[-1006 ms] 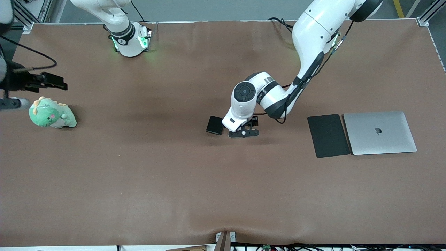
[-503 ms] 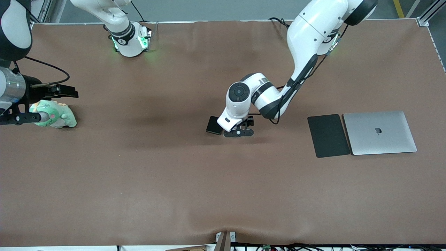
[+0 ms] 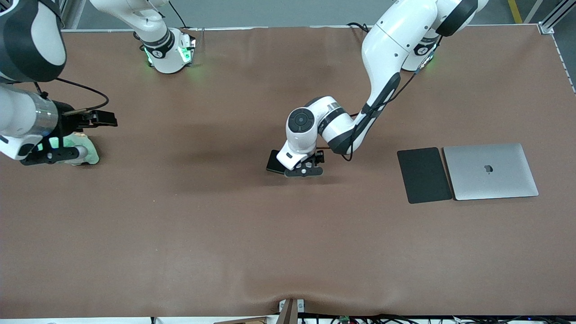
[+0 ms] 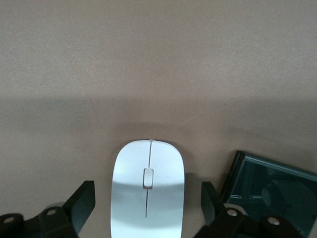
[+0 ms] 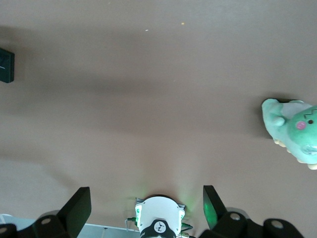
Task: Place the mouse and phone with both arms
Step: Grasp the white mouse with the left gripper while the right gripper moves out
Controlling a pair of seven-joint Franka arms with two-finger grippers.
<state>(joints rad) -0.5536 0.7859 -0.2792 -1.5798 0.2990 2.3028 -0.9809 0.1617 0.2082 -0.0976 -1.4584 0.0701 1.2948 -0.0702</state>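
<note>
The white mouse [image 4: 147,191] lies on the brown table between my left gripper's [image 4: 147,198] open fingers [image 4: 81,203], which stand apart from its sides. In the front view the left gripper [image 3: 302,170] and its wrist hide the mouse. The black phone [image 3: 273,161] lies flat right beside the mouse, toward the right arm's end, partly covered by the left wrist; it also shows in the left wrist view [image 4: 270,191]. My right gripper [image 3: 49,155] is open and empty, up in the air over a green plush toy [image 3: 87,152]; in the right wrist view [image 5: 146,206] its fingers frame the right arm's base.
A black mouse pad [image 3: 424,174] and a closed silver laptop [image 3: 490,171] lie side by side toward the left arm's end. The green plush toy [image 5: 294,129] sits near the right arm's end. The phone shows small in the right wrist view [image 5: 6,64].
My left gripper has moved a little toward the right arm's end, and its wrist now covers part of the phone. My right arm has swung in over the plush toy.
</note>
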